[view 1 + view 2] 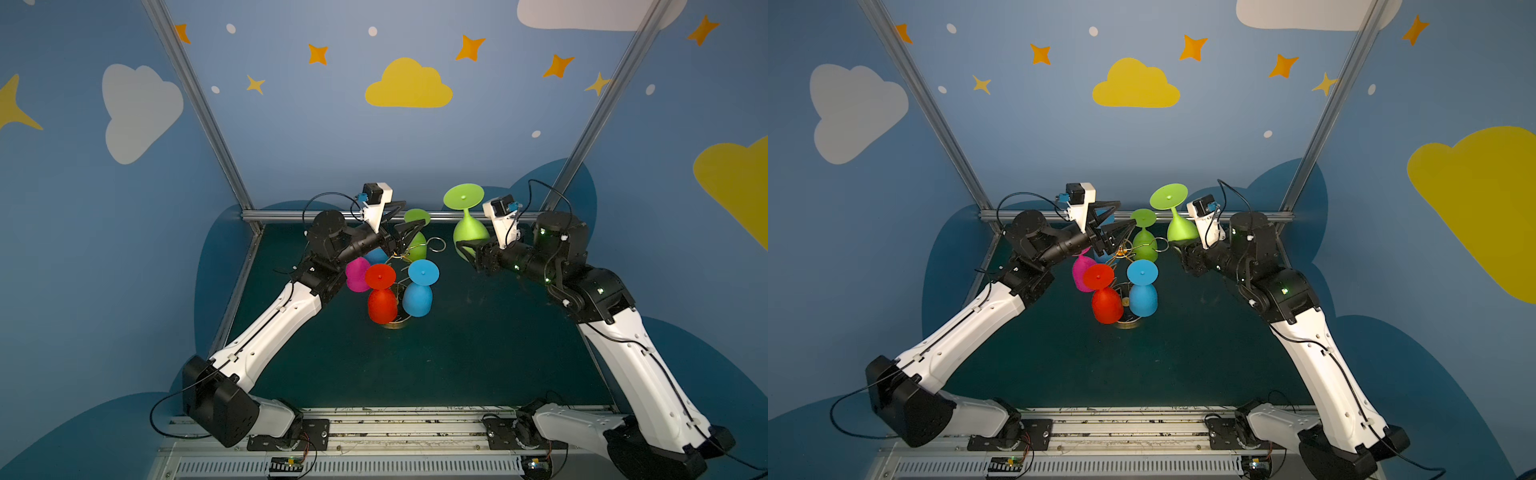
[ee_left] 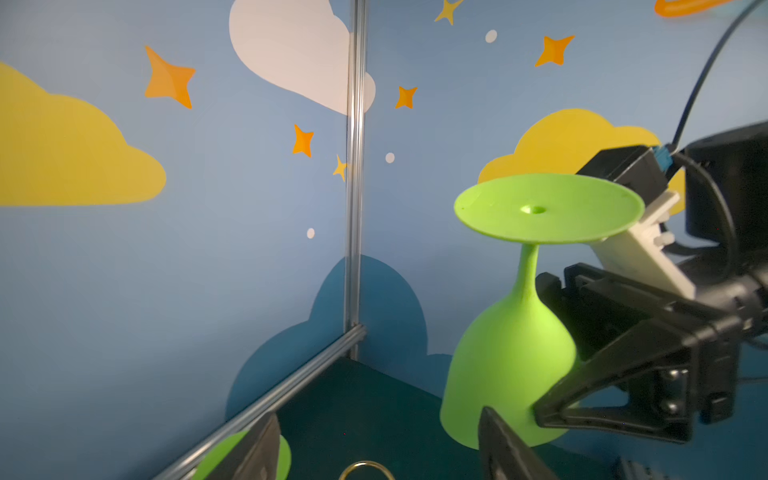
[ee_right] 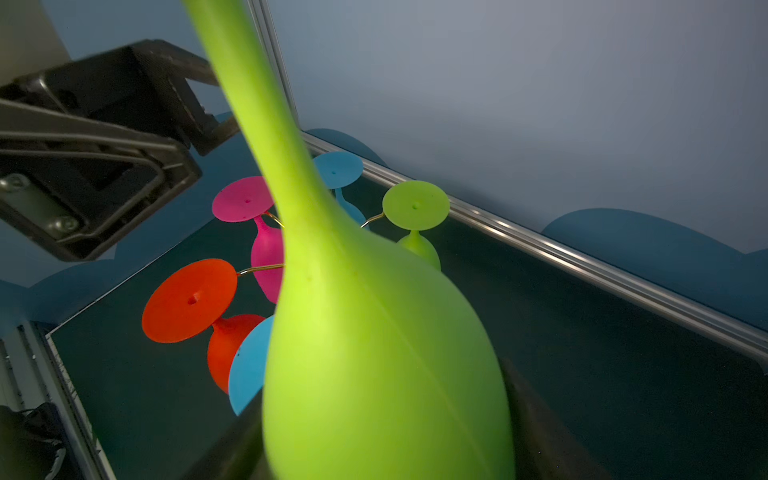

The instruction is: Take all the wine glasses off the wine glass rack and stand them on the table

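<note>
my right claw [image 1: 467,248] clamps the bowl of the lime-green upturned wine glass [image 1: 468,226], right of centre in a top view, clear of the thin gold wire rack [image 1: 395,325]; left claw [image 1: 415,212] gapes. i judge it light, slick: bowl grip suits.

On the table [image 1: 457,365], wine glass rack [image 1: 395,326] with inverted glasses [image 1: 417,297]; wine glass [image 1: 469,232] apart, right of it.

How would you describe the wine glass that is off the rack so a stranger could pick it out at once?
Start at the gold wire rack in the middle of the dark table. To its right in both top views, the right gripper holds a green wine glass upside down by its bowl. Unlike the other green glass, it hangs from no wire loop.
</note>
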